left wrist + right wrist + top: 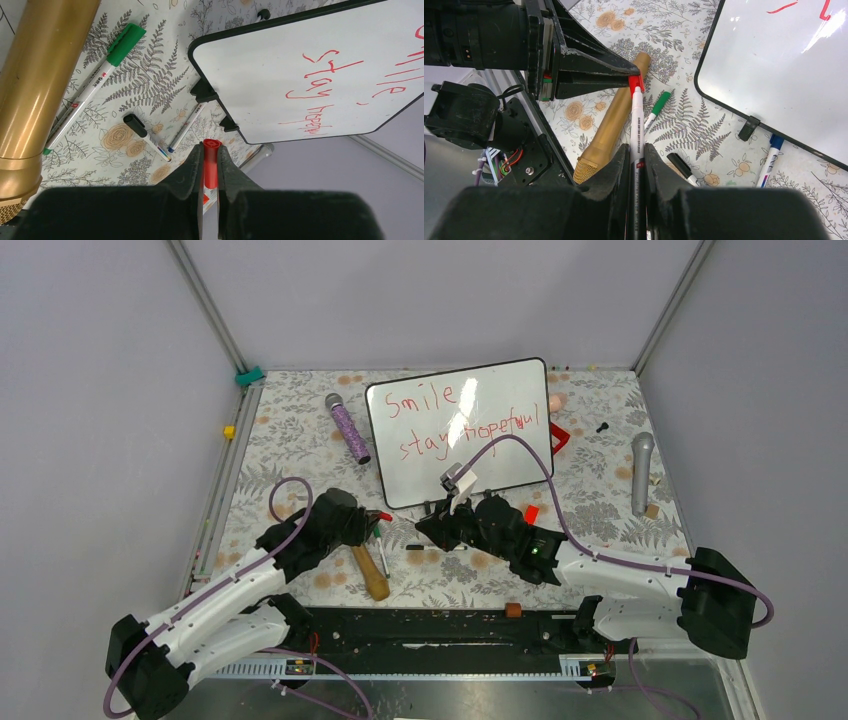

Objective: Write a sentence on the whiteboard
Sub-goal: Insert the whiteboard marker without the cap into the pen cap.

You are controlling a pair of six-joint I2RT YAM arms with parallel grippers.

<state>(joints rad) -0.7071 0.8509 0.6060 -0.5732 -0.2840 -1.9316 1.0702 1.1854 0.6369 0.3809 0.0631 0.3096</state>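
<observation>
The sentence point(455, 418) reads whole in red on the whiteboard point(420, 478), which sits at the far middle of the bench point(300, 440). Nearer me, my right pincer point(637, 156) is clamped on the marker point(637, 127). My left pincer point(210, 161) is pinched on its red cap point(636, 81). I hold them nose to nose for capping, I judge; whether the cap is seated, I cannot tell.
</observation>
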